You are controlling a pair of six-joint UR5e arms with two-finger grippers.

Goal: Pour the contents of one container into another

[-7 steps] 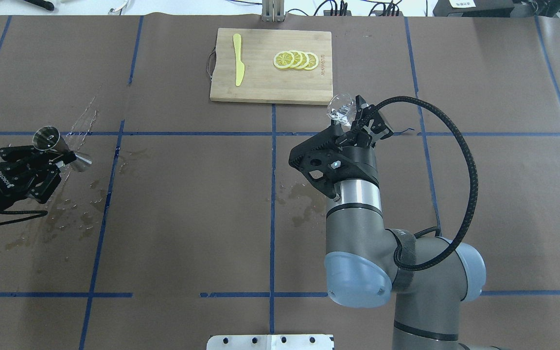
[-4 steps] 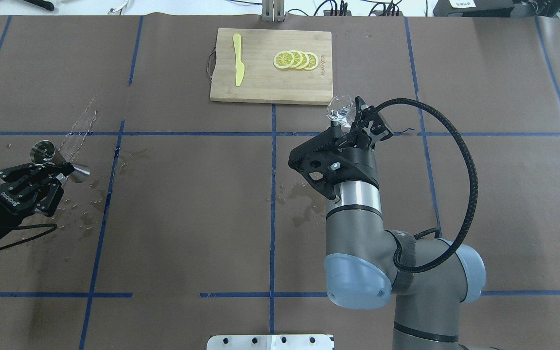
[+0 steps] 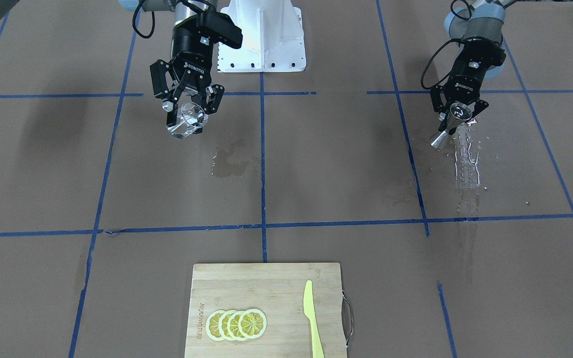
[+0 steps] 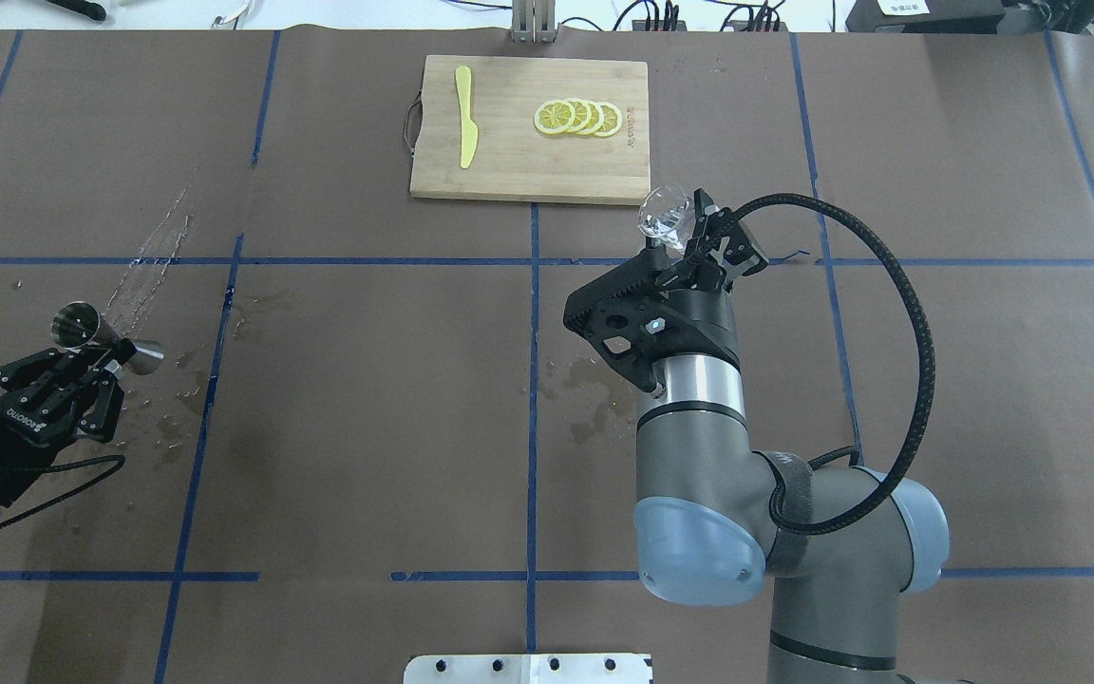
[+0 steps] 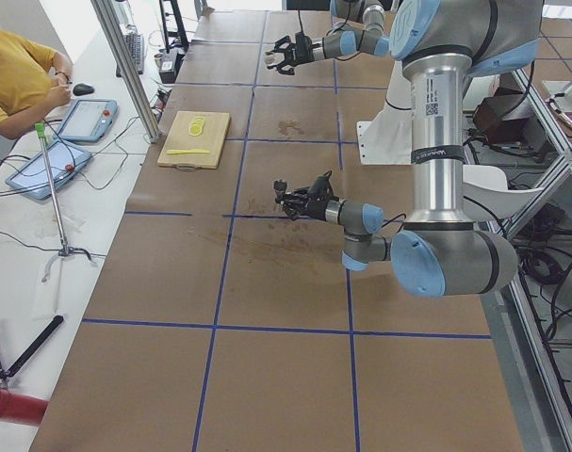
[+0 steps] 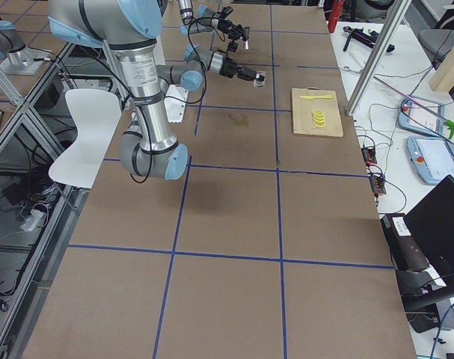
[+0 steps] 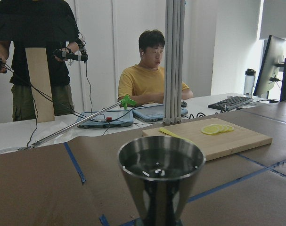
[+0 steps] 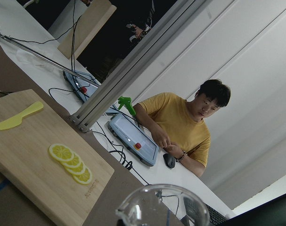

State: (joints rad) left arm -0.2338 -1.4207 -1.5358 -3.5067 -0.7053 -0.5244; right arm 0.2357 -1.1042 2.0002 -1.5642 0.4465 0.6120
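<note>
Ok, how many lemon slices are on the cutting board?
4 lemon slices in one overlapping row on the cutting board, the fully visible one nearest the yellow knife, the other three partly covered, fanning away from it. None looks hidden.

The table (image 4: 367,456) is covered with brown paper, marked into squares by blue tape (image 4: 532,313). A wooden board (image 4: 509,161) lies at the middle of the edge opposite the robot. A wet stain (image 4: 594,380) lies near the centre. A water streak (image 4: 153,252) lies toward the robot's left end.
</note>
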